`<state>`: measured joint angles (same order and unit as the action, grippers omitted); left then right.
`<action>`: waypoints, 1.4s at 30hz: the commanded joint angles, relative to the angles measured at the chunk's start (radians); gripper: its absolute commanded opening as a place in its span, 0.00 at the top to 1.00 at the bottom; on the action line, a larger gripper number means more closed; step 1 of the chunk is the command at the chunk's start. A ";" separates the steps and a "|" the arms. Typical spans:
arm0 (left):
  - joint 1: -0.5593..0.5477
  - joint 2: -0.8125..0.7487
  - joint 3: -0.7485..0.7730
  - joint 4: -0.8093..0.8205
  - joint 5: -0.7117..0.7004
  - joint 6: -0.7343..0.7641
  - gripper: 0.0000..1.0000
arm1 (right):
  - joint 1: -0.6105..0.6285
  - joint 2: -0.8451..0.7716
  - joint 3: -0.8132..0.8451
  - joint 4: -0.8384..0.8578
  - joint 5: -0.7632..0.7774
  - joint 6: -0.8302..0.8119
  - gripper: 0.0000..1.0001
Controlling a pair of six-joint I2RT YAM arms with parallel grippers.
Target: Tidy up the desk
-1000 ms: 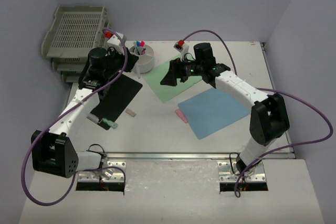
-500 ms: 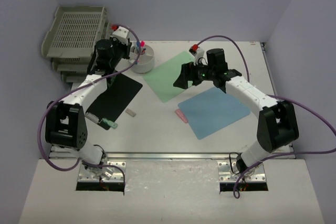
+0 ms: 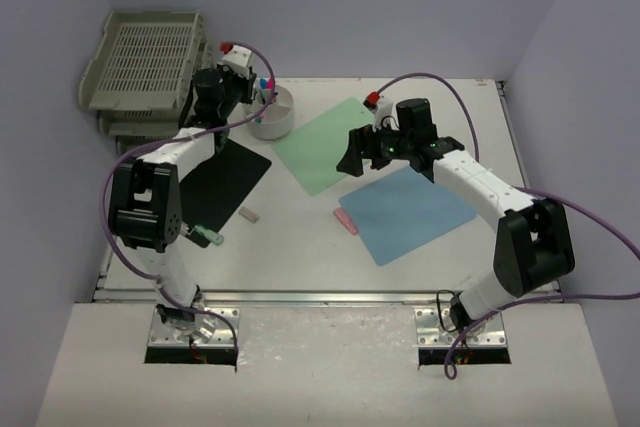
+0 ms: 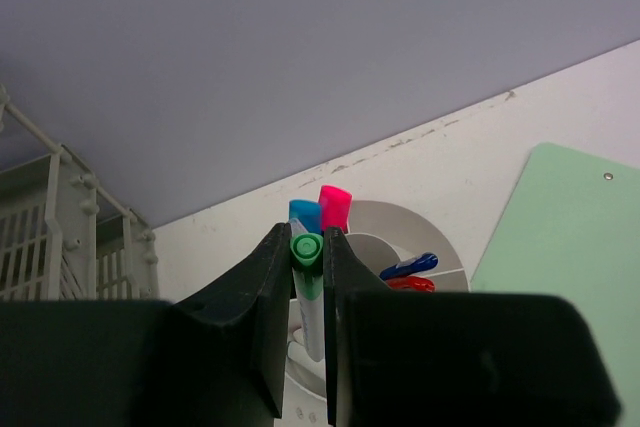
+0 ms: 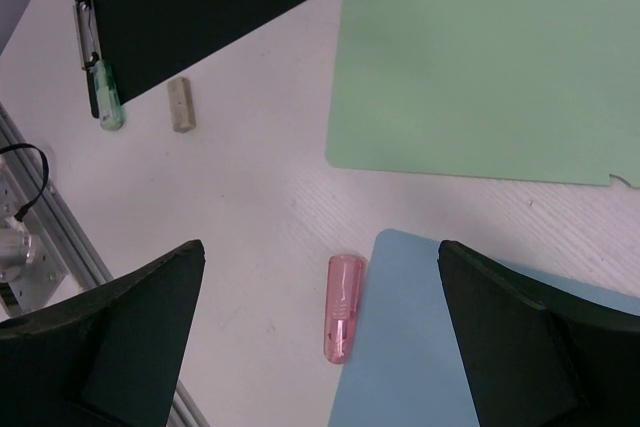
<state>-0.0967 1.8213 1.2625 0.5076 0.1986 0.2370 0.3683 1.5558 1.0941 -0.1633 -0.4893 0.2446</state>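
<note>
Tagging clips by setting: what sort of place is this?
Probably a lab mock-up of an office desk: a white desk enclosed by plain walls, with stacked grey slatted trays, a white pen holder with markers, and a black clipboard.

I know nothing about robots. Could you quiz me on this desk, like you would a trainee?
1. Fill in: the pink marker lies beside the edge of the ___ sheet.
2. True or false: the right gripper hangs open above it.
3. The left gripper grips: A green-capped marker, B scissors, C stapler?
Key: 1 blue sheet; 2 true; 3 A.
</note>
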 commanded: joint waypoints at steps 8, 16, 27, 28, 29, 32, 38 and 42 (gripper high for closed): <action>0.015 0.106 0.059 0.140 -0.017 -0.048 0.94 | -0.006 -0.049 -0.019 0.012 0.030 -0.045 0.01; 0.015 0.070 0.045 0.113 -0.048 -0.074 0.41 | -0.002 -0.055 -0.046 -0.058 0.077 -0.088 0.02; 0.017 -0.342 -0.125 -0.110 -0.005 -0.148 0.21 | 0.221 -0.020 -0.124 -0.203 0.351 -0.292 0.44; 0.017 -0.384 -0.148 -0.138 0.003 -0.148 0.20 | 0.237 -0.004 -0.119 -0.216 0.369 -0.294 0.47; 0.017 -0.430 -0.175 -0.169 0.010 -0.148 0.20 | 0.251 0.016 -0.112 -0.229 0.387 -0.293 0.49; 0.019 -0.550 -0.254 -0.260 0.021 -0.141 0.20 | 0.282 0.065 -0.089 -0.251 0.429 -0.294 0.51; 0.023 -0.680 -0.372 -0.318 0.041 -0.130 0.20 | 0.312 0.161 -0.010 -0.255 0.509 -0.299 0.52; 0.025 -0.694 -0.412 -0.351 0.069 -0.112 0.20 | 0.314 0.253 0.079 -0.286 0.538 -0.288 0.52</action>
<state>-0.0898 1.1459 0.8800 0.2115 0.2296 0.1081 0.6742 1.7534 1.0643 -0.4496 -0.0226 -0.0375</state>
